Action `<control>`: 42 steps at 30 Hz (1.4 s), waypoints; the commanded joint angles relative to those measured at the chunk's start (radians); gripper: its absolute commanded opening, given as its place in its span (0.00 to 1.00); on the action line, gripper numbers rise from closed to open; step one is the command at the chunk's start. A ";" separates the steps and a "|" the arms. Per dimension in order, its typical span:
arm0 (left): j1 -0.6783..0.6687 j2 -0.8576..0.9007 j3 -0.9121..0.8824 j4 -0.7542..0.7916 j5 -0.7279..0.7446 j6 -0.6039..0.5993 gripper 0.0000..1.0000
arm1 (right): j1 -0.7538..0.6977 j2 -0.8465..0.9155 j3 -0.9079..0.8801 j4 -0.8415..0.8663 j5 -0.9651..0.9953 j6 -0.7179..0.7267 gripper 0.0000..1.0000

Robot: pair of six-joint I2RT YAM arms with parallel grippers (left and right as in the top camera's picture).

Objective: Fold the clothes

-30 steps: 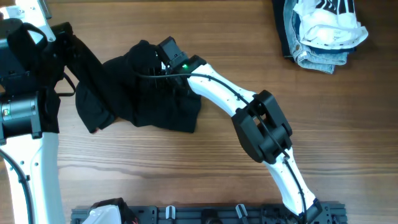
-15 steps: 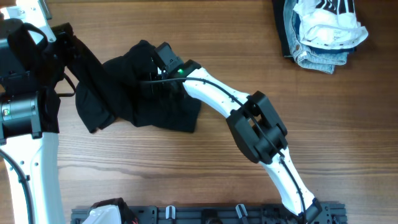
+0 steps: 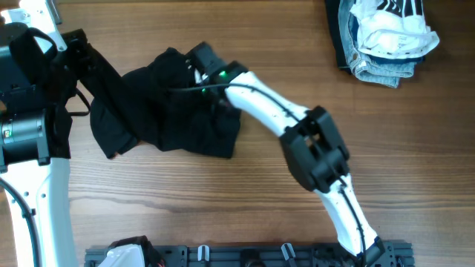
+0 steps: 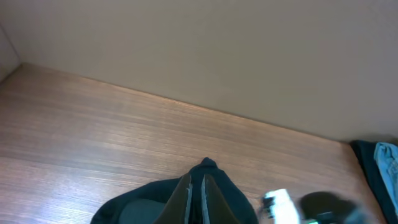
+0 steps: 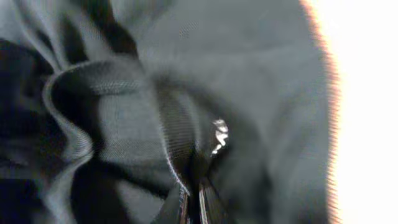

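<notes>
Pinching is what both my hands are doing. My left gripper (image 4: 196,190) has its two fingers pressed together on a little bit of the black cloth (image 3: 174,111), and the peak I see past the tips is cloth lying on the table, well below. From above, that part of the cloth is pulled up and out to the left, toward my left arm, like a dark strip. The rest of the cloth lies bunched and wrinkled on the table (image 3: 245,200), to the left of the middle. My right gripper (image 5: 194,208) is at the top edge of the cloth, on the far side of the heap. Its camera is very close, so I see mostly dark folds, a thick hem and a small white mark (image 5: 219,135). The two fingers are squeezed together with a fold of cloth between them. My right arm reaches in from the near edge of the table and crosses over the right side of the cloth. Far off in the top right corner sits a pile (image 3: 386,33) with blue jeans (image 3: 371,68) under something white, well apart from the black cloth.
</notes>
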 commanded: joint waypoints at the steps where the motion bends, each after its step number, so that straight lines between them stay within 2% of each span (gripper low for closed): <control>1: 0.001 0.000 0.010 0.010 -0.024 -0.002 0.04 | -0.095 -0.203 0.039 -0.039 -0.029 -0.127 0.04; 15: 0.001 -0.021 0.010 0.127 0.004 -0.003 0.04 | -0.361 -0.557 0.039 -0.146 -0.043 -0.325 0.04; 27: 0.001 -0.206 0.010 0.331 0.014 -0.063 0.04 | -0.531 -0.839 0.039 -0.199 -0.043 -0.398 0.04; 42: 0.001 -0.425 0.010 0.259 0.063 -0.063 0.04 | -0.584 -1.107 0.039 -0.282 0.008 -0.457 0.05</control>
